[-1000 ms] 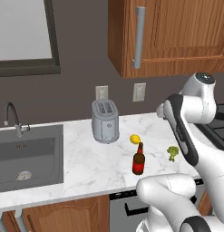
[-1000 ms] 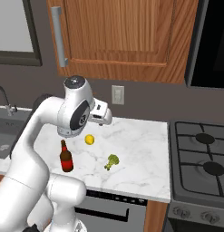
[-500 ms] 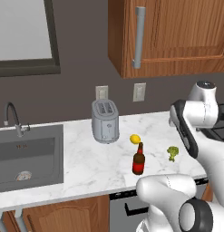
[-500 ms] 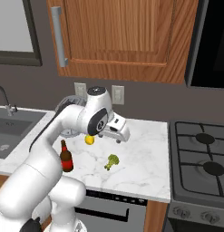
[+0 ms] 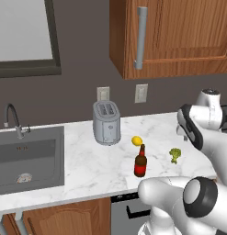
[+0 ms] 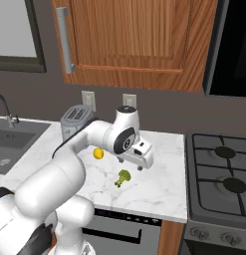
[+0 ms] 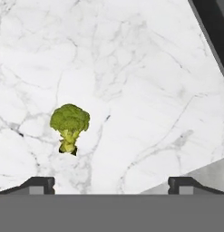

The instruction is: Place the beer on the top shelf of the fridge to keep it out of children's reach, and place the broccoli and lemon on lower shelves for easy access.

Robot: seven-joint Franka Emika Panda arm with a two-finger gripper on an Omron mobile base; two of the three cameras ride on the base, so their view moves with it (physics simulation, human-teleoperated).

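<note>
- Hand view: your gripper (image 7: pixel 111 183) is spread wide with nothing between its two dark tips, looking down on the marble worktop (image 7: pixel 145 81).
- The broccoli (image 7: pixel 70 123) lies on that worktop, off-centre toward one fingertip (image 7: pixel 41 183), so you'd need to shift across before closing.
- Judged by look, it is light and a bit springy, with a crumbly, uneven crown. Take it across the crown or at the pale stem just under it, with gentle force.
- In the right base view the gripper (image 6: pixel 141 158) hangs above the broccoli (image 6: pixel 123 177), apart from it.
- The lemon (image 5: pixel 137 141) sits by the toaster (image 5: pixel 106 122): firm, smooth and likely to roll.
- The beer (image 5: pixel 140 161) stands upright near the front edge. It is glass, tall and easy to tip; hold the body, not the neck.
</note>
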